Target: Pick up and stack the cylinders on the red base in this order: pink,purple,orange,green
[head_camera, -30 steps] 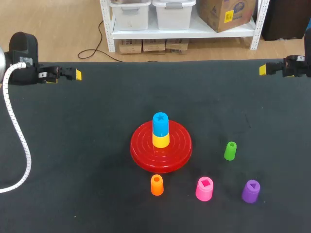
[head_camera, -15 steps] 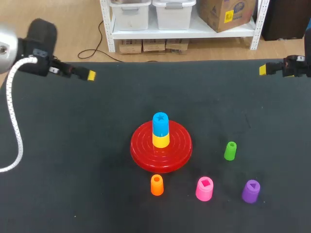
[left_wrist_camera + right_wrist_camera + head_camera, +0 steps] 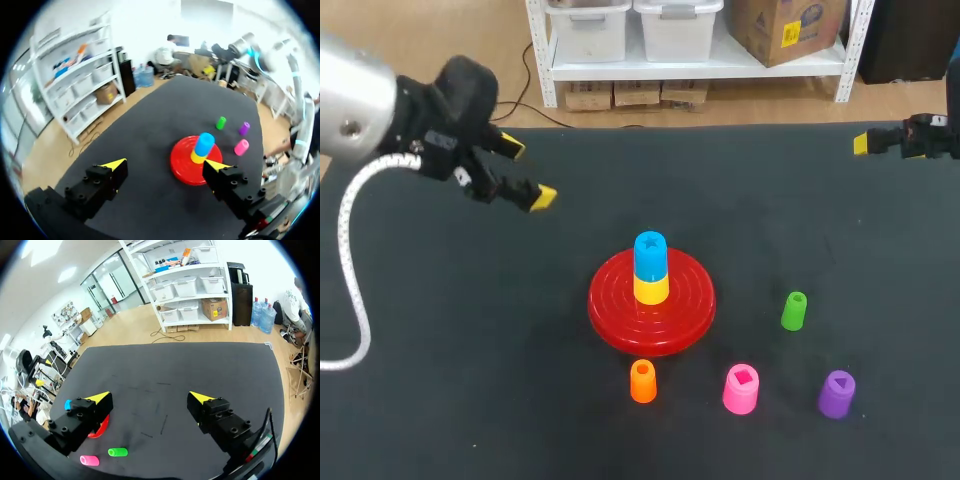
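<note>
Cylinder [image 3: 741,388] — pink, square-holed top

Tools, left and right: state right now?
Left tool: open, holding nothing.
Right tool: open, holding nothing.

Head view: fixed high and behind, tilted down over the whole black matte tabletop [image 3: 470,400], far enough back to take in both arms at the sides. Left wrist view: above the table's far left part, facing along the fingers of the left gripper [image 3: 166,164] toward the ribbed red plastic disc base [image 3: 181,162], fairly near. Right wrist view: at the far right edge, facing across the table past the right gripper [image 3: 150,397], well apart from the base. Shared by all three: the base, the pink plastic cylinder [image 3: 89,460] and the green plastic cylinder [image 3: 118,452].
</note>
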Tool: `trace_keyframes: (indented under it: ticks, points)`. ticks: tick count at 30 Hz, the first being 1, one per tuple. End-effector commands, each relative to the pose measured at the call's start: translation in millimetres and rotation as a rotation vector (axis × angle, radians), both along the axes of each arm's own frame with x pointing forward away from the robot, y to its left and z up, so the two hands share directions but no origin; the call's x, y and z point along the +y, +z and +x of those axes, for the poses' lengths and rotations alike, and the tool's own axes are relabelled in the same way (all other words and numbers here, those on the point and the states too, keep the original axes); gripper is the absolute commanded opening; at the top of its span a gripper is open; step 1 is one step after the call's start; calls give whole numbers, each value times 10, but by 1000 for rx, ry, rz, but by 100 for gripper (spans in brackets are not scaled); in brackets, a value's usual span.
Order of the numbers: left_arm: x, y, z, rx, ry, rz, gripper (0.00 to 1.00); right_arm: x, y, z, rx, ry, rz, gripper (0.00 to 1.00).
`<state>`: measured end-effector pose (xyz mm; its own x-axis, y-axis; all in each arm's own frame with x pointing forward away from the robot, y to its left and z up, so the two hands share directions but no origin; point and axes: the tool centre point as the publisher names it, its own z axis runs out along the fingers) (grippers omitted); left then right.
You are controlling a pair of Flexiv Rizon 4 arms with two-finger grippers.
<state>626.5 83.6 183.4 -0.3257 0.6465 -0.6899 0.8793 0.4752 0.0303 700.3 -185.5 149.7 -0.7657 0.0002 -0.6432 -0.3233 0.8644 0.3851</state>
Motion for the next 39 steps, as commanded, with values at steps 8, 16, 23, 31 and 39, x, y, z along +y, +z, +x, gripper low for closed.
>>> trace_keyframes:
  ticks: [8,16,23,31,39]
  points:
    - [-7,-176,-292,-136,-513,-145,100,-2,1,-2,0,0,0,100]
    - [28,-312,-417,-101,-529,-145,100,-2,1,-2,0,0,0,100]
    - [-3,-314,-426,-101,-539,-117,100,-2,1,-2,0,0,0,100]
    - [-17,-296,-437,-106,-541,-127,100,-2,1,-2,0,0,0,100]
    - [-17,-296,-437,-106,-541,-127,100,-2,1,-2,0,0,0,100]
